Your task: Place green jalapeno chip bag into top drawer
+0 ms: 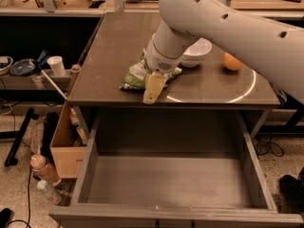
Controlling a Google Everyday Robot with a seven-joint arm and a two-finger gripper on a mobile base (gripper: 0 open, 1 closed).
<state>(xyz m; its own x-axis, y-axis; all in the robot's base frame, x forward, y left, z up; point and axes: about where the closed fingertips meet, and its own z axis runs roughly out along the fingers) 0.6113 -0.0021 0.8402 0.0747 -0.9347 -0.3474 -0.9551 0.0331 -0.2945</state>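
1. The green jalapeno chip bag (132, 78) could slip out and drop on the floor. It is crinkly and lies near the table's (114, 37) front edge.
2. The bag lies on the table beside the white bowl (202, 51). The gripper (154, 87) sits right on top of it.
3. I cannot tell if the gripper is open or holding the bag.
4. The top drawer (166, 182) waits open below.

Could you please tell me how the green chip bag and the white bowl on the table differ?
The chip bag is green and crumpled flat; the bowl is white and round. The chip bag lies near the front edge, at the gripper; the bowl sits farther back. Both rest on the table.
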